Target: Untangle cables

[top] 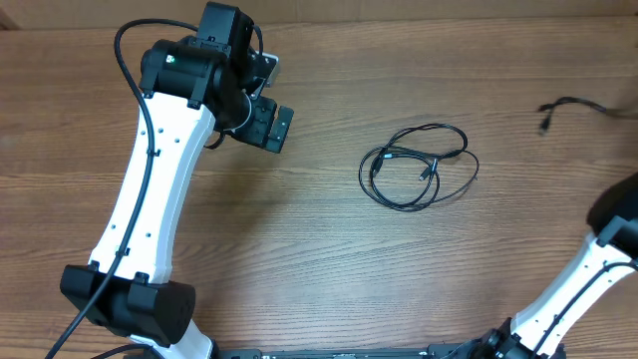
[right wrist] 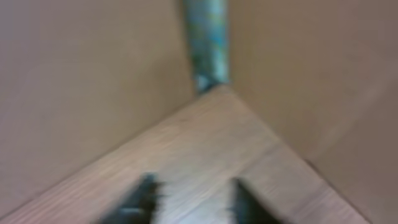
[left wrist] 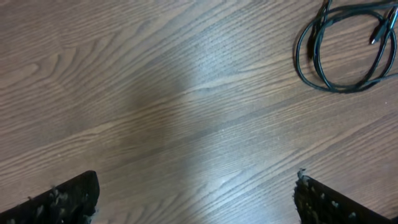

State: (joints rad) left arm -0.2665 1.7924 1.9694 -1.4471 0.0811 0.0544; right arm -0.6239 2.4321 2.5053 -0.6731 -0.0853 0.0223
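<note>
A loose coil of thin black cables [top: 409,153] lies on the wooden table right of centre, with small plug ends inside the loops. Its edge shows at the top right of the left wrist view as cables [left wrist: 339,89]. Another black cable [top: 573,102] trails in from the far right edge. My left gripper [top: 271,125] hovers left of the coil, apart from it. It is open [left wrist: 199,208], with bare wood between its fingers. My right gripper [right wrist: 193,199] shows only in its own blurred view, fingers apart over a table corner, nothing between them.
The left arm [top: 150,199] reaches from the front left up to the back of the table. The right arm [top: 598,269] rises along the front right edge. In the right wrist view, beige walls and a greenish post [right wrist: 208,43] stand beyond the table corner.
</note>
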